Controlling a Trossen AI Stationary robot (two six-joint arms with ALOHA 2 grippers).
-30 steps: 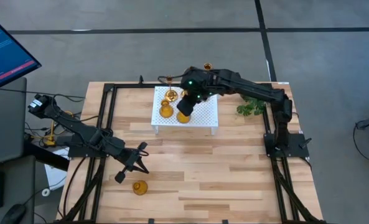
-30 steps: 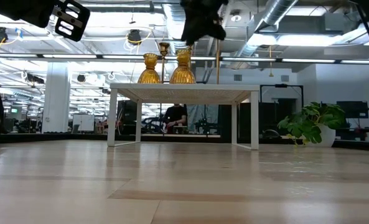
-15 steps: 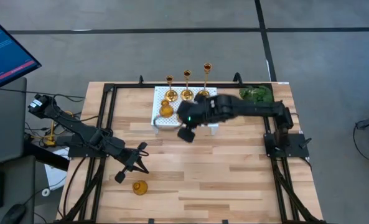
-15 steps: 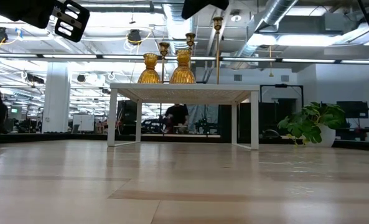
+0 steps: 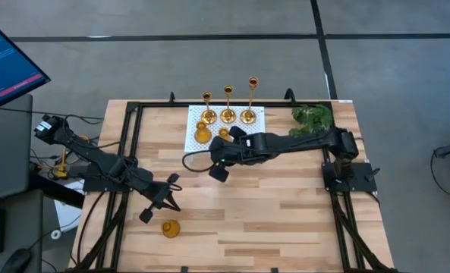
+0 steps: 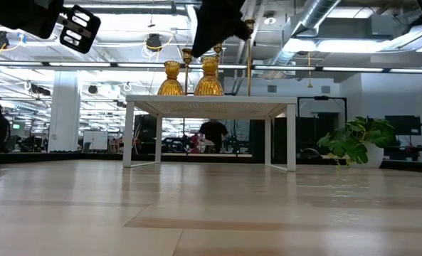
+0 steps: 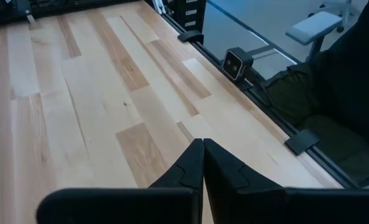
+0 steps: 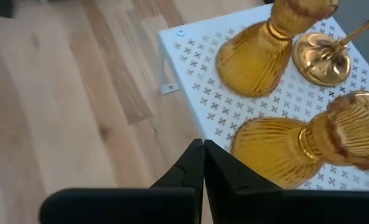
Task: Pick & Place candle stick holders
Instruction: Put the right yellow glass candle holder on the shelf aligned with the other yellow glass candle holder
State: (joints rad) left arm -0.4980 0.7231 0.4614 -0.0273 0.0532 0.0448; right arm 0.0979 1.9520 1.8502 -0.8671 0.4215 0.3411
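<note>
Five gold candle stick holders stand on a small white perforated stand [image 5: 209, 145] at the far side of a wooden table [image 5: 285, 212], pictured from overhead. Three tall thin-stemmed holders [image 5: 228, 115] line the stand's far edge, with two squat cone-shaped holders [image 5: 202, 135] in front of them; the second cone [image 5: 224, 133] sits just beside the first, toward the stand's middle. A sixth holder, also a squat cone [image 5: 170, 227], lies well away from the stand, near the table's front edge.

The right gripper [image 5: 218, 174] hangs just off the stand's near edge, above bare wood, its fingers [image 8: 200, 163] pressed together and holding nothing. Its wrist camera looks past those fingers at the two ribbed cones [image 8: 259, 53] on the stand and the round base of one stemmed holder [image 8: 324, 59].

The left gripper [image 5: 147, 216] waits well in front of the stand, near the lone cone, its fingers [image 7: 203, 163] likewise pressed together and empty.

A green plant sprig [image 5: 313, 116] rests beside the stand, toward the right arm's base. Seen from table height, the stand's legs [image 6: 127, 135] frame people [image 6: 213, 135] in the room beyond.
</note>
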